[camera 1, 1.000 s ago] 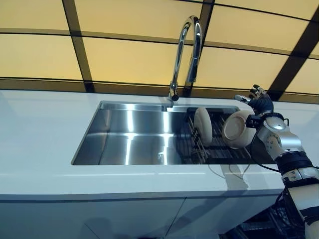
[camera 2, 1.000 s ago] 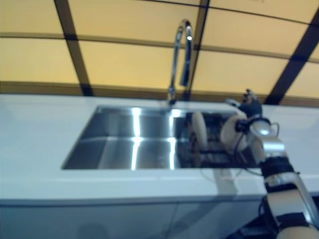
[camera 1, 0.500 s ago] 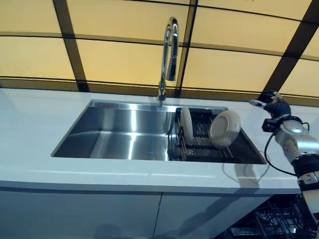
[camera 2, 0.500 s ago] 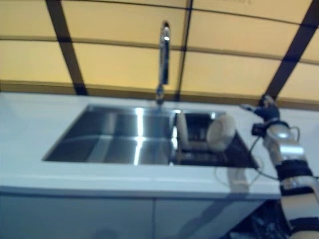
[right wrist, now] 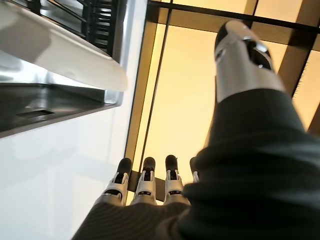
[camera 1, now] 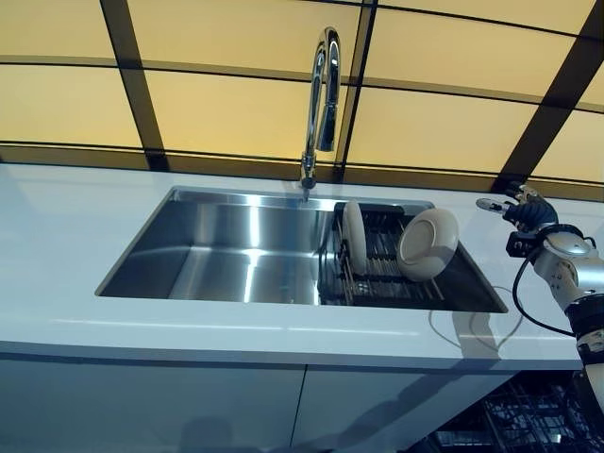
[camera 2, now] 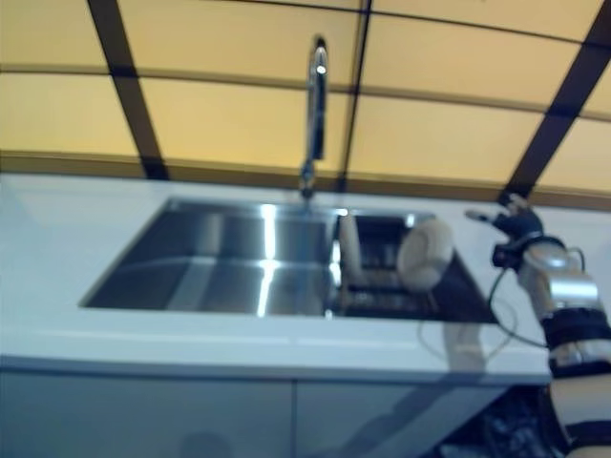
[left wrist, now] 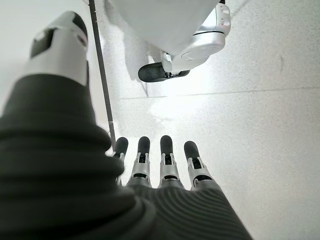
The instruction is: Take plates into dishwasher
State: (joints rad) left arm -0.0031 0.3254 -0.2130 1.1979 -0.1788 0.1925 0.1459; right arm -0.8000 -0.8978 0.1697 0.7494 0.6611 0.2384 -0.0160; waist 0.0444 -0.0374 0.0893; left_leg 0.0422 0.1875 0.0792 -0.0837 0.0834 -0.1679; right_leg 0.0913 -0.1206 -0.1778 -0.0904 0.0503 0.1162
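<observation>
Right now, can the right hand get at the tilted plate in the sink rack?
Probably yes. The right hand is open and empty, held over the counter just past the sink's right end. The tilted plate leans at the rack's near end, with nothing between them.

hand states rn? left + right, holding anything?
Left hand: open, fingers straight, holding nothing, pointing at the floor.
Right hand: open, fingers straight, empty, out past the right end of the sink, clear of the plates.
</observation>
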